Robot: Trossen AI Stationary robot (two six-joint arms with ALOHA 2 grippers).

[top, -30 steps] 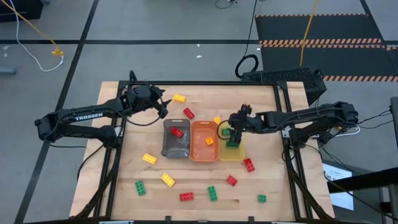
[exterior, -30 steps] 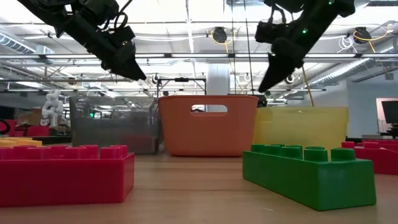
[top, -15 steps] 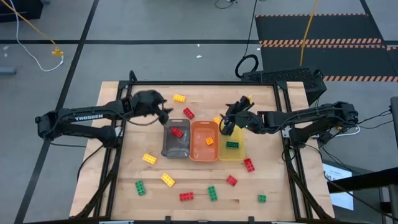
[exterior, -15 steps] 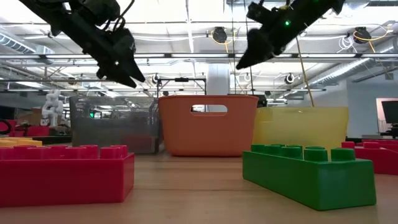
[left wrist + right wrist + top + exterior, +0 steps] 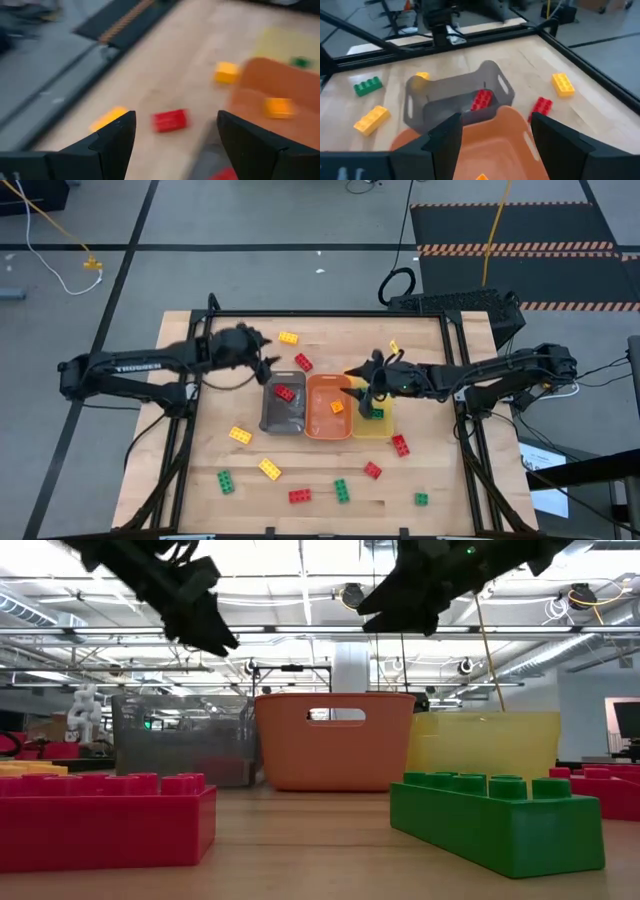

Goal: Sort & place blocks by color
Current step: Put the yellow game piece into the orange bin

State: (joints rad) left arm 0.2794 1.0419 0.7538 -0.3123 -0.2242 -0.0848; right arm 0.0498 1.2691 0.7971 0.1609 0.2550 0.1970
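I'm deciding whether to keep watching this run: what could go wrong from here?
Both arms crowd the trays: the open left gripper by the grey tray and the open right gripper over the orange tray might collide. A low pass could also nudge a tray. The red block beside the grey tray might get knocked away.

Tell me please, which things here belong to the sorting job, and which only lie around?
Belonging to the job:
- loose blocks on the table
- grey tray
- orange tray
- yellow tray

Only lying around:
- black mat on the floor
- white cable
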